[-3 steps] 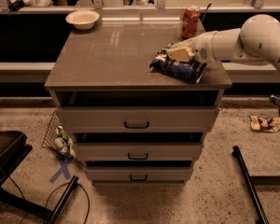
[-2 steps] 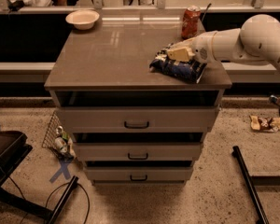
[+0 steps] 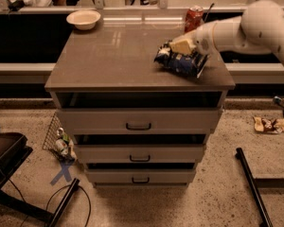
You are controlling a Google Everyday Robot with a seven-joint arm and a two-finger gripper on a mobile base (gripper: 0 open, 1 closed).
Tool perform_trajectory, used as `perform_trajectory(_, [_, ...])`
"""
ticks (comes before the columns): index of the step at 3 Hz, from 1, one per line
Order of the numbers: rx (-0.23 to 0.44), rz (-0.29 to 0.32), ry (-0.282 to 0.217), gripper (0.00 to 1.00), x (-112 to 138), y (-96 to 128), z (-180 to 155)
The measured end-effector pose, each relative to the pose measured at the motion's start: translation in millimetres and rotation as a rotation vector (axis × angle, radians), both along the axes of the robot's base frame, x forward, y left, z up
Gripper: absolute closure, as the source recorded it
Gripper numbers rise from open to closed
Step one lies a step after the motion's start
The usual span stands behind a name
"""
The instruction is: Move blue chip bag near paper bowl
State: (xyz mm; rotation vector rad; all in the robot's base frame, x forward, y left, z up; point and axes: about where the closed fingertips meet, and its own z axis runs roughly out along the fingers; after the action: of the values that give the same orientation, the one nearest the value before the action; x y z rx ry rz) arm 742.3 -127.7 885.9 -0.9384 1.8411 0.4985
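The blue chip bag (image 3: 181, 63) is a crumpled dark blue foil bag with white lettering, held just above the right part of the brown cabinet top (image 3: 118, 56). My gripper (image 3: 181, 46) comes in from the right on a white arm and sits right on the bag's upper back edge, holding it. The paper bowl (image 3: 83, 19) is a small cream round bowl at the far left back corner of the top, well away from the bag.
A red soda can (image 3: 194, 17) stands at the back right, just behind the gripper. The cabinet has three drawers (image 3: 138, 126) below. A wire basket with cans (image 3: 59, 141) sits on the floor at left; a black bar (image 3: 252, 183) lies at right.
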Motion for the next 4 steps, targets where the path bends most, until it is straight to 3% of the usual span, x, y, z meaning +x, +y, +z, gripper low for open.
perform_trajectory(1, [-0.012, -0.021, 0.006, 0.81, 13.5, 1.9, 8.0])
perform_trajectory(2, [-0.011, -0.017, 0.008, 0.94, 13.6, 4.1, 6.5])
perform_trajectory(3, [-0.010, -0.015, 0.010, 1.00, 13.9, 6.0, 5.3])
perform_trajectory(4, [-0.010, -0.015, 0.010, 1.00, 13.9, 6.1, 5.2])
